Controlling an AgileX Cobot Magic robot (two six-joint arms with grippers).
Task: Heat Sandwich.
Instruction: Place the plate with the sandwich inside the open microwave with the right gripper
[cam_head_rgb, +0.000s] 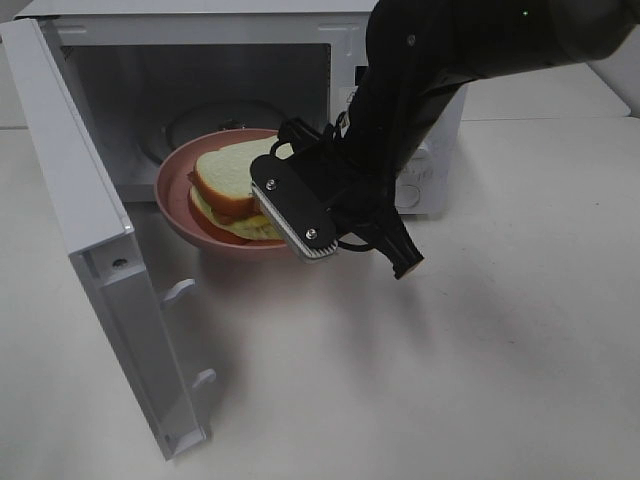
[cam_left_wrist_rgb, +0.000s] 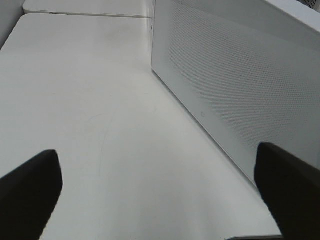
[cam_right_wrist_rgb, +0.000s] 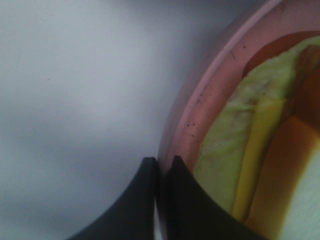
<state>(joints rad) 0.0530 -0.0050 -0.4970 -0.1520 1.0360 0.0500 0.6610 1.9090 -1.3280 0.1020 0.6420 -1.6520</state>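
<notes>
On the desk (cam_head_rgb: 470, 360) nearest the camera, the microwave door (cam_head_rgb: 95, 260) stands wide open. The left tool (cam_left_wrist_rgb: 160, 172) hangs over bare desk beside a perforated white panel (cam_left_wrist_rgb: 225, 85), its fingers spread wide with nothing between them. Further in, the right tool (cam_right_wrist_rgb: 161, 167) is pinched thin on the rim of the pink plate (cam_head_rgb: 172, 205), which is poised at the mouth of the microwave (cam_head_rgb: 200, 20). The sandwich (cam_head_rgb: 230, 178) lies on that plate, stacked white slices with yellow-green filling showing at the edge. It looks light and soft, its layers loose and apt to slide or squash, so the stiff plate rim seems the right place to hold, kept level. Behind, a glass turntable (cam_head_rgb: 215, 118) sits in the cavity
</notes>
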